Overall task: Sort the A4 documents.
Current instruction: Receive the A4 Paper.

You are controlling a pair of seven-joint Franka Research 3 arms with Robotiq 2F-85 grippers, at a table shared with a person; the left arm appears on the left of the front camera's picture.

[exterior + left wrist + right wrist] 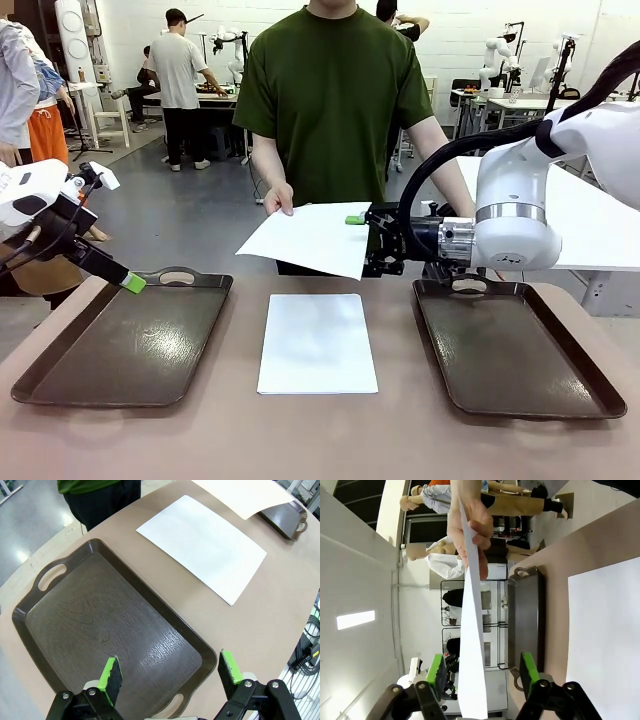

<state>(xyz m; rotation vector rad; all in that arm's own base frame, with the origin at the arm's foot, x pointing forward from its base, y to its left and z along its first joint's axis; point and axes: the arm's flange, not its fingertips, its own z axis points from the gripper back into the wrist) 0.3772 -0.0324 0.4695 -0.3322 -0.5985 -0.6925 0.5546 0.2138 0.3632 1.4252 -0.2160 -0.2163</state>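
Observation:
A person's hand [279, 198] holds one white A4 document [305, 238] in the air over the table's far edge. My right gripper [362, 245] straddles that sheet's right edge with its jaws apart. In the right wrist view the sheet [472, 650] runs edge-on between the green pads [438, 670], closer to the left pad, and the hand [470, 525] pinches its far end. A second A4 document [318, 343] lies flat on the table between two trays. My left gripper [131, 282] hovers open over the left tray [120, 345], its fingertips [113, 679] empty above the tray [90, 620].
A dark brown tray [515, 350] sits at the right, under my right arm. Both trays hold nothing. The person stands at the far side of the tan table [320, 440]. The flat sheet [205, 545] lies just beyond the left tray in the left wrist view.

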